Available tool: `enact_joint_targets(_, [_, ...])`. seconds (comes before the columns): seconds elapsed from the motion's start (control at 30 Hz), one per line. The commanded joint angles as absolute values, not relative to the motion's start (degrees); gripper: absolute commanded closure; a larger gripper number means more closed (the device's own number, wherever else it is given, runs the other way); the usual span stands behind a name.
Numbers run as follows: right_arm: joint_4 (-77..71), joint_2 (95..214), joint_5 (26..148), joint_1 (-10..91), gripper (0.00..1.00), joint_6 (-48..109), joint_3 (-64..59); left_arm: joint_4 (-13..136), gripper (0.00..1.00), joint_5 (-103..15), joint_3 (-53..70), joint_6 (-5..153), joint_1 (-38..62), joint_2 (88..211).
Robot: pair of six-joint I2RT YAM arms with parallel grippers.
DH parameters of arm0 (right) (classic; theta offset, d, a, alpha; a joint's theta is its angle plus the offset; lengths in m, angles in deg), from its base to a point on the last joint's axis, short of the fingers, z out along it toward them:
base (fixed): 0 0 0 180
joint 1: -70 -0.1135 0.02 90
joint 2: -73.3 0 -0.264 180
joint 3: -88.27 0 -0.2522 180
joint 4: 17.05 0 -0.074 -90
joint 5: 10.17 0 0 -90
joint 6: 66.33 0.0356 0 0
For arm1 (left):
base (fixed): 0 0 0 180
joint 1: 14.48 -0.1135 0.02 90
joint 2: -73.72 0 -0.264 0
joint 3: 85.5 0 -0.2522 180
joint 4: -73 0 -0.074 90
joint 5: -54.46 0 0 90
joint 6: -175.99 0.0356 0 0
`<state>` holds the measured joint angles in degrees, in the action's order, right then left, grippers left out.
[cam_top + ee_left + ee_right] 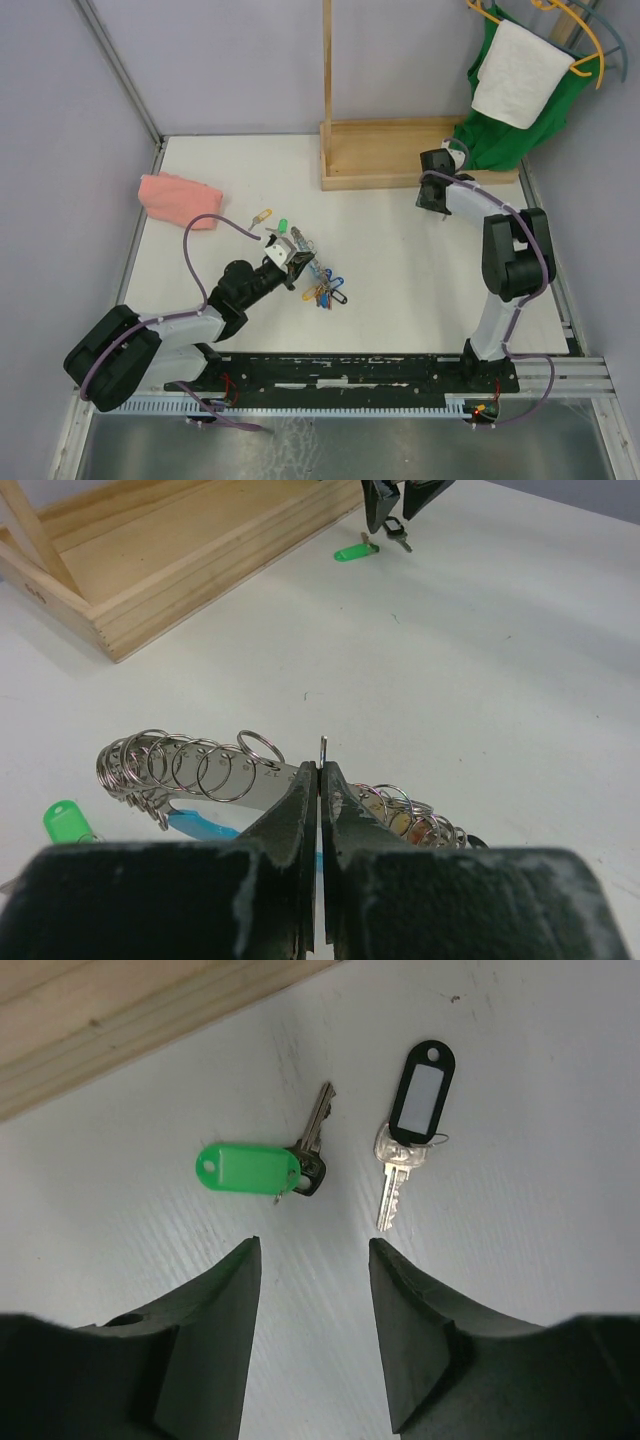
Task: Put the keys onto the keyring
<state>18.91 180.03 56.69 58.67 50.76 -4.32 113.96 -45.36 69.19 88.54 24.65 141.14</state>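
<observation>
Left gripper [318, 776] pinches the coiled silvery keyring [200, 770].

White table [400, 270] enclosed by pale lilac walls [60, 120], with an aluminium strut [122, 70] running down the rear left corner. At the back edge stands a light wooden base [380, 150] with one upright post [327, 70]. A pink cloth [178, 198] lies at left. A green garment [505, 140] and a white towel [520, 75] hang at upper right.
</observation>
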Motion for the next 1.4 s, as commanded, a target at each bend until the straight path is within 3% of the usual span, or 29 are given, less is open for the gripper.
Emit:
enact_joint_targets(0.0, [15.3,182.4,55.7,59.6,0.47,55.6,-0.5,116.5,0.97,-46.9,66.8,90.1,24.7,139.8])
enact_joint_targets(0.5, [17.3,189.3,56.6,61.7,0.72,60.8,4.8,115.3,0.97,-48.3,65.9,90.6,24.6,140.9])
enact_joint_targets(0.83, [18.0,191.1,59.1,61.8,0.79,62.1,5.3,115.1,0.97,-48.7,65.7,90.9,24.6,141.3])
enact_joint_targets(1.07, [18.1,188.9,61.4,61.8,0.99,60.0,3.4,115.0,0.97,-49.5,65.9,91.6,24.6,141.4])
enact_joint_targets(1.37, [19.9,178.5,65.0,58.1,0.99,52.9,-3.8,116.0,0.97,-53.4,66.0,91.5,23.6,141.9])
